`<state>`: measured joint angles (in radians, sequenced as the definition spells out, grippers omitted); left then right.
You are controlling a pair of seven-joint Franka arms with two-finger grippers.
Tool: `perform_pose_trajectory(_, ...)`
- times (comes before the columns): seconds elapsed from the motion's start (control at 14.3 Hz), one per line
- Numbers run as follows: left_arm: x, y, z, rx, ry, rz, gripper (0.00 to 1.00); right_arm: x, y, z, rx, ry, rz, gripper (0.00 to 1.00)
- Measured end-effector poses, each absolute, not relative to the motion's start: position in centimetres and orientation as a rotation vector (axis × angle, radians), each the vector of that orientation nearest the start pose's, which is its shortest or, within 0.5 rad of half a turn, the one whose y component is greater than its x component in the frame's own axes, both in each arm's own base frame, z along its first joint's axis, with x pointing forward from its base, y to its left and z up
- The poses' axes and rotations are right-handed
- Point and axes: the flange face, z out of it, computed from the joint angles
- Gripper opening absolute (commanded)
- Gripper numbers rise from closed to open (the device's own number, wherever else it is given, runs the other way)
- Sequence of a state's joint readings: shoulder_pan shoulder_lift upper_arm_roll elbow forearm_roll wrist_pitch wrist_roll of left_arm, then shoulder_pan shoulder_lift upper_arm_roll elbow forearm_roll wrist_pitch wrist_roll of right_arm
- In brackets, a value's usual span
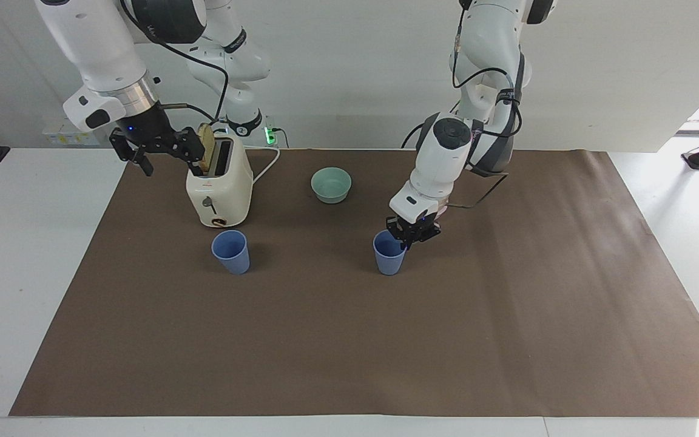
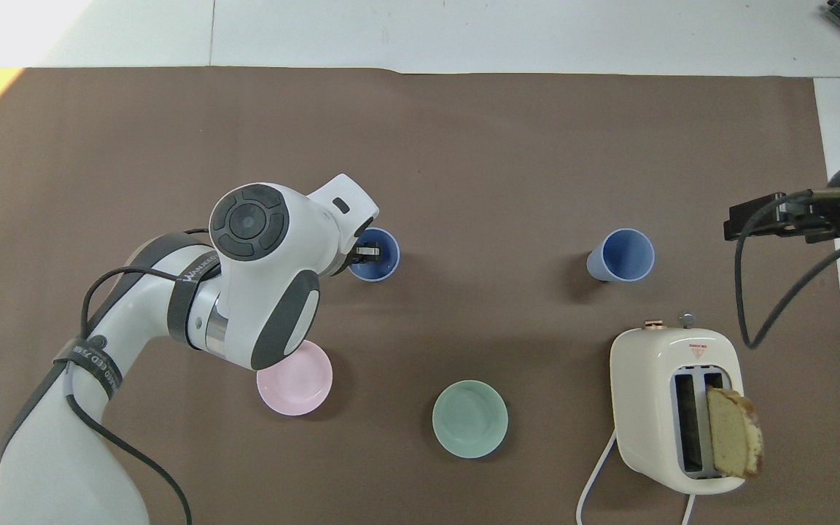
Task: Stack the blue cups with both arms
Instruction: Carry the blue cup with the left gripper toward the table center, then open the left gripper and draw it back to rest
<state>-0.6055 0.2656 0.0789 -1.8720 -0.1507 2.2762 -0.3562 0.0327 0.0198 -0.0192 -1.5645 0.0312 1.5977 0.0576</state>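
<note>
My left gripper is opening at the rim of one blue cup and is letting it go upright near the middle of the mat; it also shows in the overhead view over that cup. I cannot tell whether the cup touches the mat. The second blue cup stands upright on the mat in front of the toaster, and shows in the overhead view. My right gripper is open and empty, up in the air beside the toaster, over the mat's edge at the right arm's end.
A cream toaster with a bread slice in a slot stands near the right arm's base. A teal bowl and a pink bowl sit near the robots. The brown mat covers the table.
</note>
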Motion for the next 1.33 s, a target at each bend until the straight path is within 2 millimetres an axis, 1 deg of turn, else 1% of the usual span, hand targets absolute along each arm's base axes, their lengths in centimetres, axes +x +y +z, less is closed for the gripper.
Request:
perform_pose_trajectory(0.21,55.2,-31.5,39.3,-3.291,0.109,-0.164,1.00,56.3,1.1,61.9,-3.110,0.069,-0.019,1.00)
perform_pose_trajectory(0.28,55.7,-30.9,39.8,-3.293,0.088,-0.179,1.00,56.3,1.1,61.9,-3.110,0.069,-0.019,1.00)
perform_pose_trajectory(0.42,56.9,-28.5,41.2,-3.295,0.025,-0.192,1.00,56.3,1.1,61.9,-3.110,0.069,-0.019,1.00)
perform_pose_trajectory(0.56,57.8,-25.6,43.4,-3.293,-0.019,-0.203,1.00,56.3,1.1,61.9,-3.110,0.069,-0.019,1.00)
perform_pose_trajectory(0.7,58.4,-21.6,46.6,-3.280,0.021,-0.239,1.00,56.3,1.1,61.9,-3.110,0.069,-0.019,1.00)
perform_pose_trajectory(0.84,58.2,-17.1,49.7,-3.266,0.103,-0.234,1.00,56.3,1.1,61.9,-3.110,0.069,-0.019,1.00)
perform_pose_trajectory(0.98,57.9,-11.8,52.4,-3.223,0.212,-0.236,1.00,56.3,1.1,61.9,-3.110,0.069,-0.019,1.00)
perform_pose_trajectory(1.12,57.8,-7.3,54.9,-3.172,0.283,-0.223,1.00,56.3,1.1,61.9,-3.110,0.069,-0.019,1.00)
perform_pose_trajectory(1.19,57.8,-5.6,56.2,-3.159,0.308,-0.211,1.00,56.3,1.1,61.9,-3.110,0.069,-0.019,1.00)
perform_pose_trajectory(1.33,57.7,-2.9,58.7,-3.146,0.339,-0.187,1.00,56.3,1.1,61.9,-3.110,0.069,-0.019,1.00)
